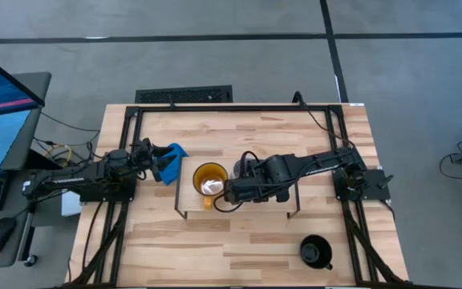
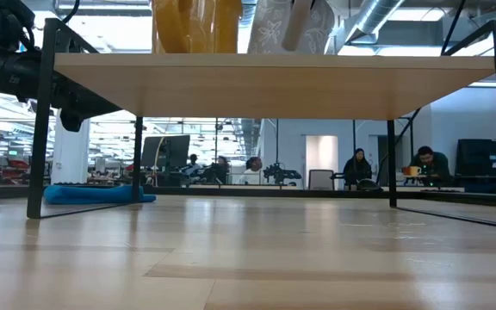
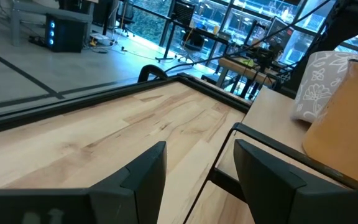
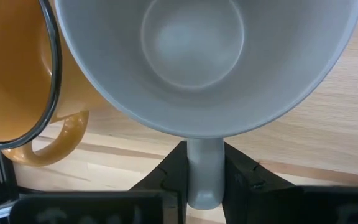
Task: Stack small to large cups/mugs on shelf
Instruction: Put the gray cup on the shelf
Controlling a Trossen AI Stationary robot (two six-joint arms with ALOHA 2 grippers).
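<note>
So the right gripper (image 4: 202, 177) is clamped on the handle of the grey-white mug (image 4: 210, 62), fingers pinching it from both sides. In the overhead shot that mug (image 1: 212, 186) is just to the right of the yellow mug (image 1: 208, 180), which stands on the left part of the shelf (image 1: 275, 210). The wrist camera on that arm shows the grey mug's rim overlapping the yellow mug (image 4: 17, 74), with the yellow one's handle sticking out toward the near side.

From table height you just see the bottoms of both mugs above the shelf board (image 2: 265, 86): yellow (image 2: 195, 26) on the left, the flower-patterned grey one (image 2: 291, 26) just beside it.

The black mug (image 1: 315, 250) is off on its own on the table (image 1: 239, 249), near the front right corner, well apart from the shelf.

The left gripper (image 3: 194, 180) is hanging out just left of the shelf with its fingers spread wide, holding nothing. There's a blue cloth (image 1: 171, 154) lying on the table right by it, at the shelf's far left corner.
</note>
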